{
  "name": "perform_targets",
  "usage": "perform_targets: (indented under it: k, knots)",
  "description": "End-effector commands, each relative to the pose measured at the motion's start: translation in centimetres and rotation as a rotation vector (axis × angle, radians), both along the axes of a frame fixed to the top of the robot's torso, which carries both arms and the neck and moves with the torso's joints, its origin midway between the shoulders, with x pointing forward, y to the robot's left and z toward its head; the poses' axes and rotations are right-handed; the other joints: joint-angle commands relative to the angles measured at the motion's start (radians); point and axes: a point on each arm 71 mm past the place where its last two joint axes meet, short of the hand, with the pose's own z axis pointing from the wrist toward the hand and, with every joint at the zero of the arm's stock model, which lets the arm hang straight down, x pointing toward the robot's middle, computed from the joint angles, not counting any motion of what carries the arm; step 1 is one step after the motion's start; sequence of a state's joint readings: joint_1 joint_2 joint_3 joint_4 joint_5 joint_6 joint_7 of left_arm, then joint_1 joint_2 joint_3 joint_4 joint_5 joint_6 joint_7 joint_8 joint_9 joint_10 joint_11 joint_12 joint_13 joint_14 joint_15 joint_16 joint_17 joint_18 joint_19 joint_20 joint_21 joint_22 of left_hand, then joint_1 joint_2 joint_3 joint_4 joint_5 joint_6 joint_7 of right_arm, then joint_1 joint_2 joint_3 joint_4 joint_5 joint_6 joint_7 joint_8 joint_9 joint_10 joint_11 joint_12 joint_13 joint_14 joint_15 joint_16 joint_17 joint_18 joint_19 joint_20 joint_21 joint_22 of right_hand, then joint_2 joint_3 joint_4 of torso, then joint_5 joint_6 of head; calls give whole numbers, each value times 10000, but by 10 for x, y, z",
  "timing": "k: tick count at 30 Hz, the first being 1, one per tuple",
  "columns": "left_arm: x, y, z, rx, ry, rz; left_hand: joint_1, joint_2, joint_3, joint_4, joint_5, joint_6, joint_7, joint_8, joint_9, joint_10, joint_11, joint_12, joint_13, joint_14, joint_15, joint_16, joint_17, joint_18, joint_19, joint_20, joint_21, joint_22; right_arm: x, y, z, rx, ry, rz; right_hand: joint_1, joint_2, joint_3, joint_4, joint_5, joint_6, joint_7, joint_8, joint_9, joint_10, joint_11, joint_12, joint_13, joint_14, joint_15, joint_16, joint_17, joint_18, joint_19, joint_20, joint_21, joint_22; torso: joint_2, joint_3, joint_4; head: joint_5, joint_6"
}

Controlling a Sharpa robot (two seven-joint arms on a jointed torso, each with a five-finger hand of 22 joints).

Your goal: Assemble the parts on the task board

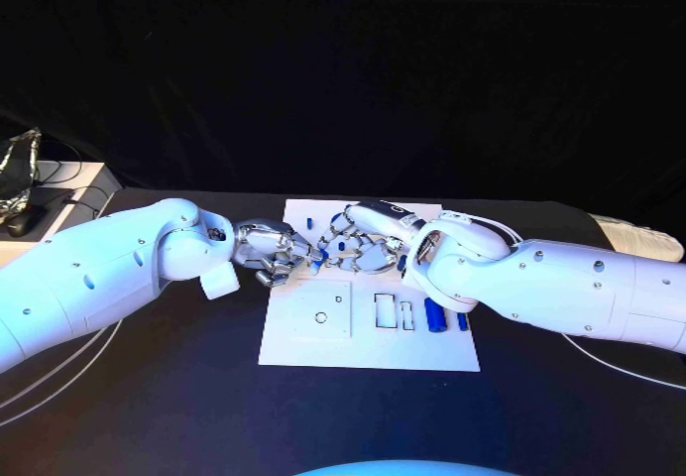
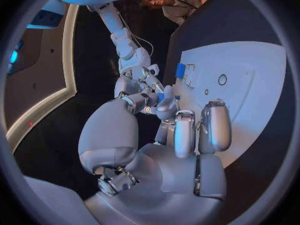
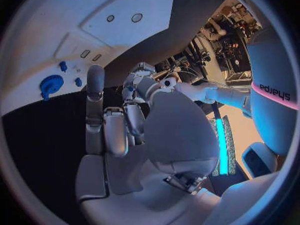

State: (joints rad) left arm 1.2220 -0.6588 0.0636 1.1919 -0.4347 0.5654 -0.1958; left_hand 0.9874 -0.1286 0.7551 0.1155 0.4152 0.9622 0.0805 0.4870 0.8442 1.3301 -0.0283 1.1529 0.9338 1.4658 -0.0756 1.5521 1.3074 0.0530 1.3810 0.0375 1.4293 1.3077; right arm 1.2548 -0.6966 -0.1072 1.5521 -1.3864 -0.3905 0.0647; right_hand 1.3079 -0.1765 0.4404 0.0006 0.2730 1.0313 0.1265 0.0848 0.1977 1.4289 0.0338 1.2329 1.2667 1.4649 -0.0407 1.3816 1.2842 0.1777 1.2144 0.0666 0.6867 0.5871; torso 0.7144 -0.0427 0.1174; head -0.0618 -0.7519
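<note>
Over the far half of the white board (image 1: 365,347), the two shiny silver hands meet, fingertips almost touching. The left hand (image 1: 272,253) comes in from its smooth white arm with its fingers curled toward the other hand. The right hand (image 1: 358,243) reaches across from the other side, fingers bent in the same way. Small blue bits (image 1: 317,255) show between the fingers of both hands, but I cannot tell which hand holds them or how tight the hold is.

From the left wrist, the left hand (image 2: 187,135) looks like rounded metal pads, and a little blue piece (image 2: 166,98) sits by the tips where the other hand's fingers (image 2: 137,80) come close. From the right wrist, one finger (image 3: 95,85) sticks out straight over the board while the others fold in.

The board is a flat, smooth white plate lying on the dark worktop (image 1: 171,397). It has shapes cut into it: a small round hole (image 1: 320,317) and a tall thin slot (image 1: 385,310). Near the right arm, two blue pegs (image 1: 436,315) lie side by side on the board; they are long and round like short sticks. The right wrist view also shows a blue toothed wheel (image 3: 51,83) and some tiny blue pegs (image 3: 63,65) on the board's edge.
</note>
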Motion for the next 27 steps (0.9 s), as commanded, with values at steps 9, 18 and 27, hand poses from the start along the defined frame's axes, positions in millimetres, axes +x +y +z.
perform_targets:
  k: [9,18,27]
  knots:
    - [3,1,1,-27,-164,289,-21,136,1501,-1462,18,434,-379,-64,17,47,-16,51,-11,940,-53,28,2283,113,44,-33,10,154,-4,1,-2,22,208,234,-154,54,-18,202,-61,261,-35,136,58,161,2,228,188,573,53,210,209,-49,168,-25,204,232,11,15,-7,36,-6]
    - [7,4,2,-137,-311,800,-27,150,1512,-1466,23,437,-383,-68,18,44,-20,45,-19,932,-57,16,2256,113,45,-35,10,156,-4,2,-4,-155,381,320,-192,171,-11,371,-74,654,-81,338,165,198,-26,301,286,582,44,309,297,-56,210,-36,230,316,12,9,-7,23,-19]
    - [9,3,2,-304,-378,1032,-34,155,1519,-1469,26,438,-386,-72,18,41,-22,39,-27,929,-58,11,2245,117,33,-36,1,140,-4,6,-9,-311,535,307,-228,168,-38,429,-133,722,-98,379,189,198,-36,294,291,578,41,320,296,-51,203,-43,199,302,1,5,0,42,-24]
